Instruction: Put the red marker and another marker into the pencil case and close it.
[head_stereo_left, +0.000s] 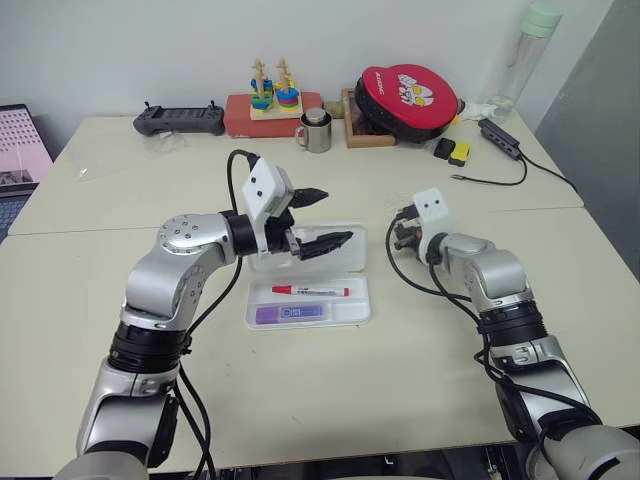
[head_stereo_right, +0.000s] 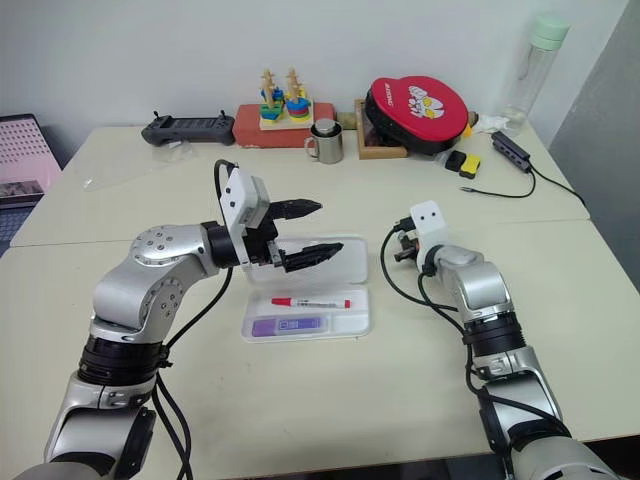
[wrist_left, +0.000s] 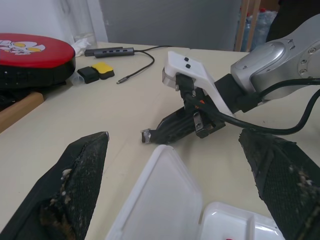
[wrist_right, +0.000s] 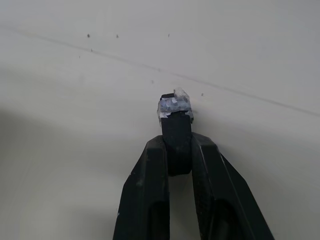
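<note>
Both markers lie in the open case (head_stereo_left: 358, 299); left gripper (head_stereo_left: 325, 218) above it, jaws spread; right gripper (wrist_left: 150, 135) beside, jaws together.

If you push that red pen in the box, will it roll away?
Probably a little: the red marker looks slim and round. It likely would not go far, since it lies inside the pencil case, whose raised rim should stop it. It also looks light and stiff.
</note>
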